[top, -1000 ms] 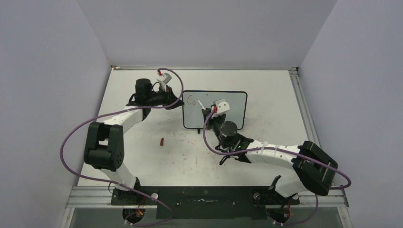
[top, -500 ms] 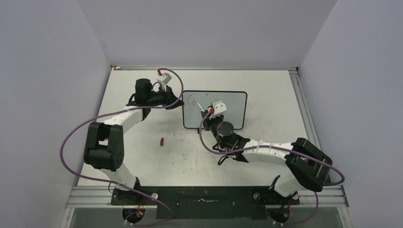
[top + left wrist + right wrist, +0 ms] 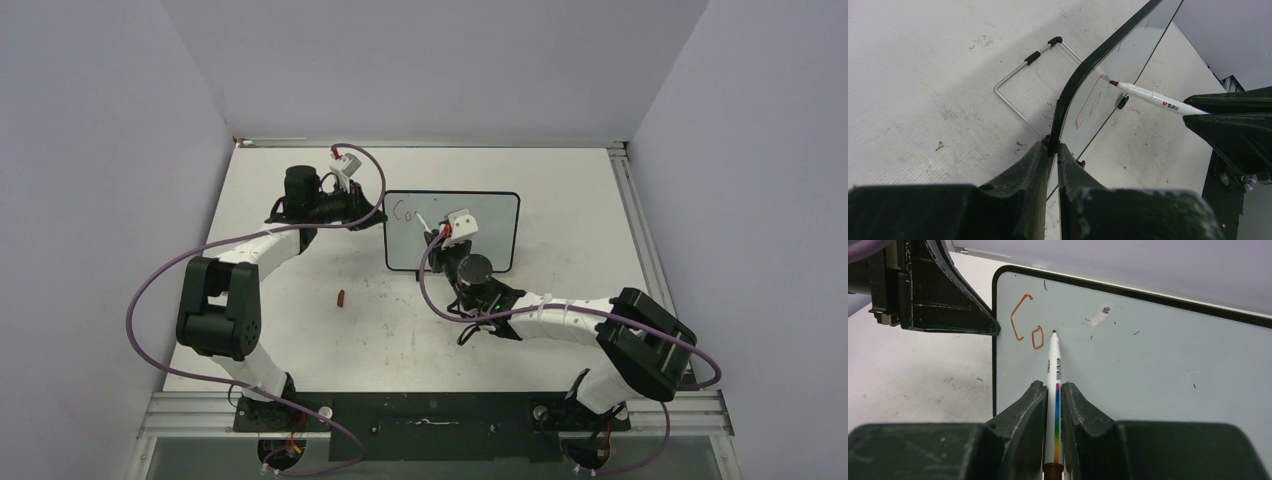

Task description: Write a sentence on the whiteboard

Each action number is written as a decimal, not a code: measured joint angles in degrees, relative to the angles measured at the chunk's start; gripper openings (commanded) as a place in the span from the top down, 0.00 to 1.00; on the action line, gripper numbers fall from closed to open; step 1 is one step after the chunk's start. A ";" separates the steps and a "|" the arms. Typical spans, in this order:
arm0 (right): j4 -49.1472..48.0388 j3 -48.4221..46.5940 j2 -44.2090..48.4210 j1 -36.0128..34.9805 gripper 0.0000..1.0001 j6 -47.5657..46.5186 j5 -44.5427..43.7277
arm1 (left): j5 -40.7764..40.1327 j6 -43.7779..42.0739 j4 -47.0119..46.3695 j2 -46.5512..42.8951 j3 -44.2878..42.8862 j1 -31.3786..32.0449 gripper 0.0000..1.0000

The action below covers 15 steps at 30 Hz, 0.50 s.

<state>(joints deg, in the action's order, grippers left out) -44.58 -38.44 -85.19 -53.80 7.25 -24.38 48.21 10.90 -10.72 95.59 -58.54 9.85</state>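
The whiteboard (image 3: 1148,355) stands propped on the tabletop (image 3: 380,340) and fills most of the right wrist view, its long axis running left to right. The sentence (image 3: 1020,322) is barely begun: only a red "Co" is seen at the board's upper left. The right hand (image 3: 1050,390) is clamped on a marker (image 3: 1054,365), whose tip is set just right of the "o"; contact with the surface cannot be confirmed. Bare board lies to the right of the tip, so the next strokes are judged to run that way. The left hand (image 3: 1052,147) is closed on the board's left edge, beside the letters. A small red object (image 3: 341,297) lies well apart, at lower left of the board in the top view.
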 measured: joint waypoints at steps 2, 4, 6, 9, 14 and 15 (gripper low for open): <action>-0.31 -0.02 0.00 0.15 0.95 -0.02 0.00 | 0.00 0.00 0.00 0.00 0.00 -0.04 1.00; -0.44 -0.11 0.00 0.26 0.95 0.00 0.00 | 0.00 0.00 0.02 0.00 0.00 -0.07 1.00; -0.48 -0.13 -0.02 0.26 0.95 -0.02 0.00 | 0.00 0.00 0.02 0.00 0.00 -0.07 1.00; -0.68 -0.13 -0.26 0.42 0.95 0.02 0.09 | -0.04 0.00 0.02 0.00 0.00 -0.09 1.00; -1.09 0.00 -0.79 0.46 0.95 0.76 0.31 | -0.15 0.00 0.02 0.00 0.00 -0.22 1.00; -1.16 0.04 -0.79 0.46 0.95 0.92 0.28 | -0.15 0.00 0.02 0.00 0.00 -0.22 1.00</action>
<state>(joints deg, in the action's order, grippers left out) -45.74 -38.39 -85.97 -53.34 8.16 -24.10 48.05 10.90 -10.70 95.59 -58.54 9.63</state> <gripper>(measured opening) 0.153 0.090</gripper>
